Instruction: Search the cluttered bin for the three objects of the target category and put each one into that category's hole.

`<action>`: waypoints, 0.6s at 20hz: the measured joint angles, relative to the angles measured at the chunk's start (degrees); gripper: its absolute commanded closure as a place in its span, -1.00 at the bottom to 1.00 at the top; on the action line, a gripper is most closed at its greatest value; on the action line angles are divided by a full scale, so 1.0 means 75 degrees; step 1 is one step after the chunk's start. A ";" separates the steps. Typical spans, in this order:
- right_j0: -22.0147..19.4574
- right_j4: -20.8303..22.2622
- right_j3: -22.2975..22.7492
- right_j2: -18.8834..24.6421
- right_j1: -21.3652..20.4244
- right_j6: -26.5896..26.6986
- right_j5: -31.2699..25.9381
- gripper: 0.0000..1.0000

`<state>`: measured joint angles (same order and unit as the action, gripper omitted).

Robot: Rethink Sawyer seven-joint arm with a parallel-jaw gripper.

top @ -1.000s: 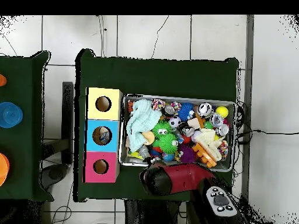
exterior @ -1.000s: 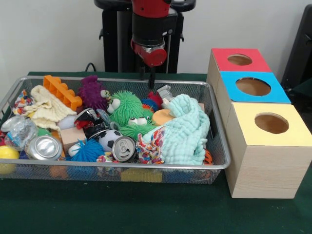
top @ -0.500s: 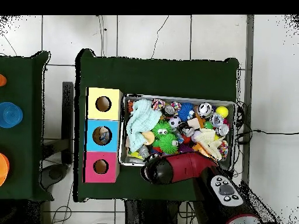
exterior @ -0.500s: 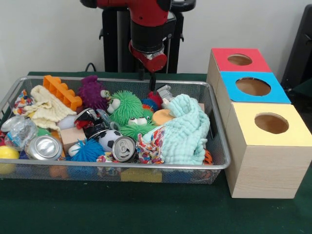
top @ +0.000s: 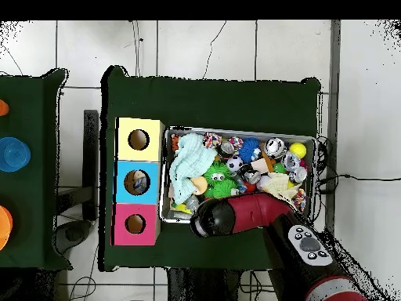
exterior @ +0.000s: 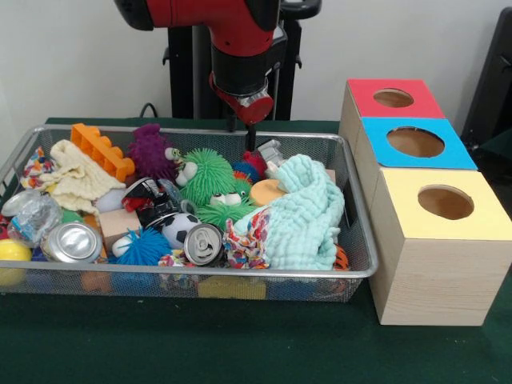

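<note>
My gripper (exterior: 242, 134) hangs open over the far rim of the wire bin (exterior: 352, 268), just above a red toy and behind the green fuzzy toys (exterior: 206, 174). Nothing sits between its prongs. The bin is packed: two silver cans (exterior: 72, 240) (exterior: 203, 242), a teal cloth (exterior: 304, 216), a cream cloth (exterior: 76, 176), an orange block (exterior: 102, 150), a purple fuzzy toy (exterior: 150, 150) and a soccer ball (exterior: 178, 226). Beside the bin stand three boxes with holes: red (exterior: 394, 98), blue (exterior: 416, 142), yellow (exterior: 446, 202). From overhead, the arm's wrist (top: 210, 219) hides the gripper.
A blue spiky ball (exterior: 144, 248), a wooden block (exterior: 118, 222) and a yellow ball (exterior: 12, 252) lie near the bin's front. In the overhead view the boxes (top: 138, 180) line the bin's left side, and another green table (top: 23, 168) holds coloured things at far left.
The arm has swung further over the bin's far edge, and the gripper has sunk slightly. Overhead, the wrist has moved up onto the bin's lower rim. Nothing in the bin has shifted.
</note>
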<state>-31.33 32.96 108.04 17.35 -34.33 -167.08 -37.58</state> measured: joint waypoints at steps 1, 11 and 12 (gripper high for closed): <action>-0.0029 0.0005 -0.0014 0.0043 0.0013 0.0000 -0.0058 -1.00; 0.0171 -0.0542 0.0003 0.0141 -0.0564 0.0000 -0.0114 -1.00; 0.0310 -0.0775 0.0007 0.0141 -0.0786 0.0000 -0.0196 -1.00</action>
<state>-29.01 27.15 108.09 18.41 -40.22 -167.08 -39.05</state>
